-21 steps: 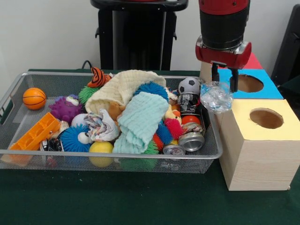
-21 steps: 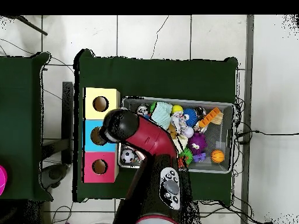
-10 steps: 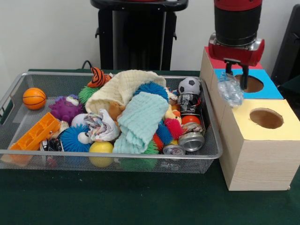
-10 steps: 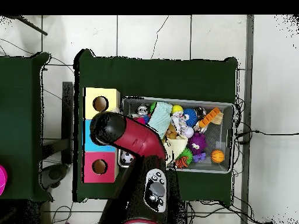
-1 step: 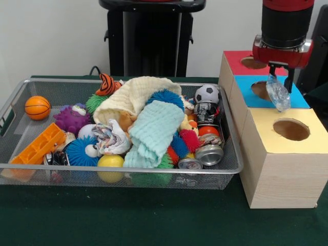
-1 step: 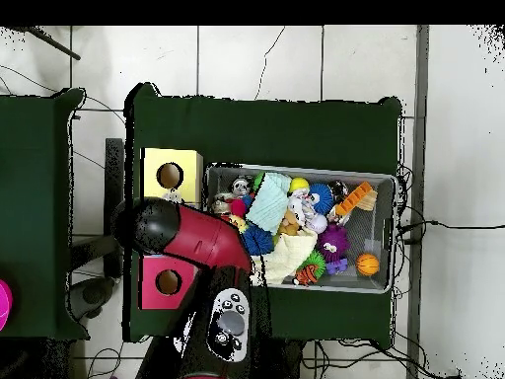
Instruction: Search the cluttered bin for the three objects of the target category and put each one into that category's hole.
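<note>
Above the blue box (image 5: 266,92), the gripper (image 5: 281,77) pinches a crumpled clear plastic bottle (image 5: 277,94) by its upper end, so that the bottle dangles free over the box top, just beside the blue box's hole (image 5: 260,89) (it hangs slightly toward the yellow box (image 5: 284,159)). Holding it high keeps it clear of the wire bin (image 5: 118,171) rim. Cans (image 5: 209,154) remain among the bin's clutter; overhead, the red arm (image 6: 192,237) hides the blue box.

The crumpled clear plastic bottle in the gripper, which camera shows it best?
The front view: the crumpled clear plastic bottle hangs from the gripper over the blue-topped box. In the overhead view the arm hides it.
</note>
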You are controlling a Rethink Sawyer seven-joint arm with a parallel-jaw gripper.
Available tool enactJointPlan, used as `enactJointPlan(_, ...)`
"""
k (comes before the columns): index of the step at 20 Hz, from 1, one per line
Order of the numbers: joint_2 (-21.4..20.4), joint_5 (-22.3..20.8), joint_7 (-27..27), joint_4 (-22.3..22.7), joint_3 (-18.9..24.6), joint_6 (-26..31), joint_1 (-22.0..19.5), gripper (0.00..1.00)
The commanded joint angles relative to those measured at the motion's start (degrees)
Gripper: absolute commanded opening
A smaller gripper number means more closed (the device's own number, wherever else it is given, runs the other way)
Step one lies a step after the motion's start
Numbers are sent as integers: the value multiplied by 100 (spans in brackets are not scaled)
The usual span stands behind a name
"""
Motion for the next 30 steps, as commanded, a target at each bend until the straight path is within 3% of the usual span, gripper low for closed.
enactJointPlan(1, 168, 127, 1331, 484, 131, 140, -275, 0)
enactJointPlan(9, -9, -441, 566, 558, -133, 629, -936, 0)
enactJointPlan(16, -307, -607, 445, 934, -44, 582, -1169, 0)
enactJointPlan(21, -430, -597, 618, 1354, 46, 160, -1078, 0)
enactJointPlan(30, -727, -460, 837, 1777, 84, 29, -808, 0)
